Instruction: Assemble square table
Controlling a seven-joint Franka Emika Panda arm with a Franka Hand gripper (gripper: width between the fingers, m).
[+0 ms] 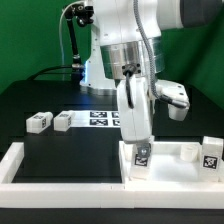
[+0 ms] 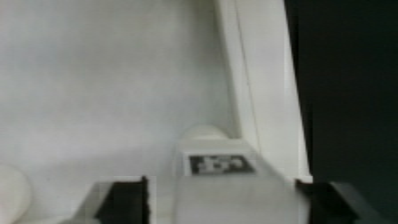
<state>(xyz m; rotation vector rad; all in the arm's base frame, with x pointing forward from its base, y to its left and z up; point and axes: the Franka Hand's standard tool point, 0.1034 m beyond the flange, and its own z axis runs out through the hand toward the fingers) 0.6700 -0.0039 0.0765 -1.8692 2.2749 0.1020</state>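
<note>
Claw [image 2: 221,203] jaws apart, straddling tagged leg block [image 2: 219,160] without clear contact; leg stands upright directly below, at corner of square table panel [image 2: 107,90].

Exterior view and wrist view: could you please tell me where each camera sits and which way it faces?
Exterior view: off the arm, facing the robot's base across the table; it shows the arm and the end effector over the panel.
Wrist view: on the wrist, looking down along the fingers at the panel; of the robot, only both fingers show.
Shared: the tagged leg between the fingers, and the panel beneath it.
</note>
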